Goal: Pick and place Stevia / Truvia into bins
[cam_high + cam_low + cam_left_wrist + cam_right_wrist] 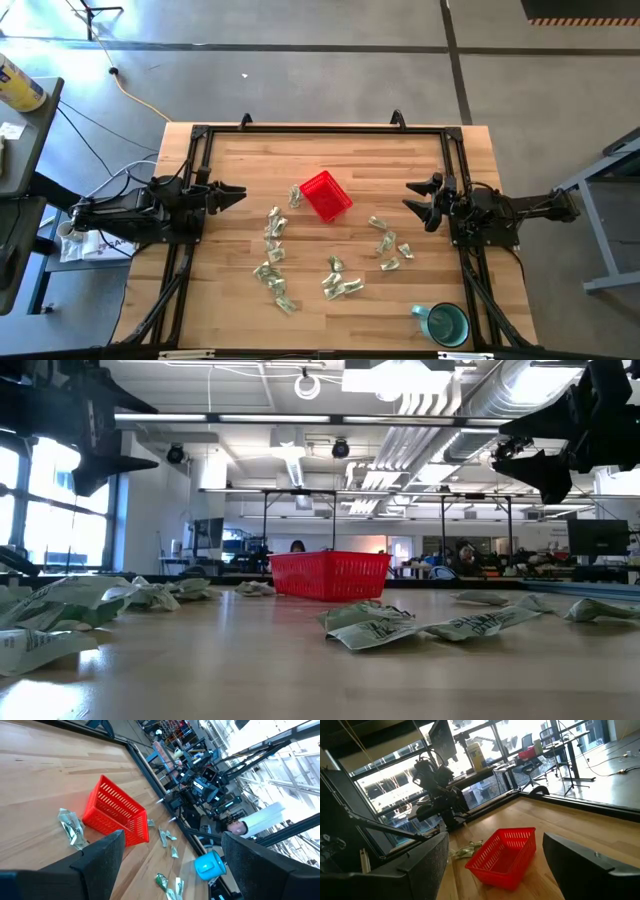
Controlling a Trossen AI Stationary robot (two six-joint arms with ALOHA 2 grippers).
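The bin, a small red mesh basket (325,195), stands on its base at the table's middle, toward the far edge; it also shows as a red basket (116,811) and a red basket (505,856) in the wrist views. Several pale green and white Stevia / Truvia packets (275,262) lie flat and crumpled on the wood around it, with more packets (388,243) to its right. My left gripper (237,194) stands open above the table's left side. My right gripper (418,198) stands open above the right side. Both hold nothing.
A teal mug (445,324) stands at the table's near right corner. A black frame (320,130) runs round the table's edges. Bare wood lies between the grippers and the packets. A person (240,826) shows beyond the table.
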